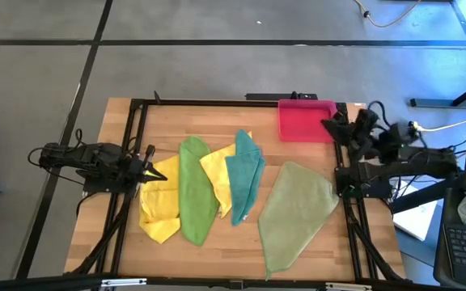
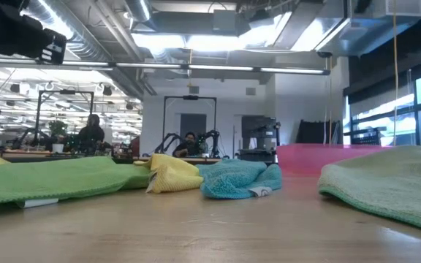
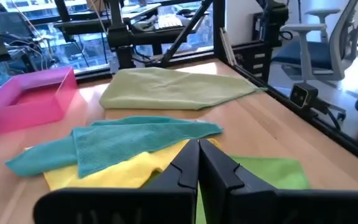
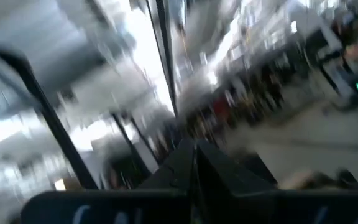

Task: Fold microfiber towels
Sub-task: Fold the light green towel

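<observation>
Several microfiber towels lie crumpled and overlapping on the wooden table. From left to right they are a yellow towel, a bright green one lying over its edge, a second yellow one, a teal one partly on top of that, and a larger pale olive one lying apart. My left gripper is shut, level above the left yellow towel's far corner, and holds nothing; the left wrist view shows its fingers closed. My right gripper is shut and raised by the tray, pointing upward.
A pink-red tray stands at the table's far right, next to my right gripper. A black frame runs along the table's edges. Bare wood shows along the near edge, in front of the towels.
</observation>
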Robot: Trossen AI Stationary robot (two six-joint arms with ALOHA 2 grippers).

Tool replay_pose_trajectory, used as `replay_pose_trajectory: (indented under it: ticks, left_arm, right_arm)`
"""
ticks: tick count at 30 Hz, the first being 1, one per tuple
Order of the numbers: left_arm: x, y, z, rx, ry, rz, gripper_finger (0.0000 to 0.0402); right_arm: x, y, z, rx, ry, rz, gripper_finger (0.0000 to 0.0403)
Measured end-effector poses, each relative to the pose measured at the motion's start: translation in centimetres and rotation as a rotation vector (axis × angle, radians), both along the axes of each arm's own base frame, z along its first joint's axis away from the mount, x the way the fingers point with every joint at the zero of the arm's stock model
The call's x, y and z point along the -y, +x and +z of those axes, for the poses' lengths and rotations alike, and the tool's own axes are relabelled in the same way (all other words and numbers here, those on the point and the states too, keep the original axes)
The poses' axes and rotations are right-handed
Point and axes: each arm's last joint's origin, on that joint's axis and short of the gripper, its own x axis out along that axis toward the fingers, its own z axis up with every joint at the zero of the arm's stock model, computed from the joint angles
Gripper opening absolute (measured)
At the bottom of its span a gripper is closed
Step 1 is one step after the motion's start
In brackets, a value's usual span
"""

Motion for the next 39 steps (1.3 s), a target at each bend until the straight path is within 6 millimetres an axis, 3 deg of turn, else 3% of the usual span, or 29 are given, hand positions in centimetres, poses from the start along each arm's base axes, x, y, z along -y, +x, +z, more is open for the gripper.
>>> replay_pose_trajectory:
  ticks: [3, 8, 13, 16, 20, 25, 28, 33, 39]
  left_arm:
    - [-0.1, 0.1, 0.5, 0.054, -0.027, 0.043, 0.0]
    - [-0.5, -0.1, 4.6, 0.465, -0.116, 0.176, 0.0]
    - [-1.3, -2.2, 8.4, 0.899, -0.277, 0.304, 0.0]
    - [-1.5, -3.8, 9.8, 1.105, -0.4, 0.279, 0.0]
    - [-1.7, -4.6, 10.3, 1.187, -0.597, 0.196, 0.0]
    - [-1.2, -0.8, 10.5, 0.964, -0.786, 0.185, 0.0]
    - [-1.0, 2.0, 11.9, 0.874, -0.899, 0.26, 0.0]
    - [-0.3, 7.1, 15.6, 0.796, -0.844, 0.307, 0.0]
    - [0.4, 11.7, 18.9, 0.773, -0.827, 0.305, 0.0]
  right_arm:
    - [-0.2, 1.7, 2.4, -0.242, -0.067, 0.051, 0.0023]
    - [-0.1, 4.9, 4.9, -0.57, -0.147, 0.049, 0.0023]
    - [0.0, 7.7, 7.8, -0.553, -0.117, 0.052, 0.0023]
    - [0.0, 8.9, 9.4, -0.508, -0.118, 0.057, 0.0023]
    - [0.0, 9.9, 10.9, -0.451, -0.119, 0.053, 0.0023]
    - [0.1, 11.3, 10.2, -0.512, -0.118, 0.05, 0.0023]
    - [0.2, 11.9, 9.6, -0.554, -0.144, 0.047, 0.0023]
    - [0.7, 12.9, 7.8, -0.708, -0.156, 0.036, 0.0023]
    - [1.1, 12.8, 3.8, -1.083, 0.001, 0.059, 0.0024]
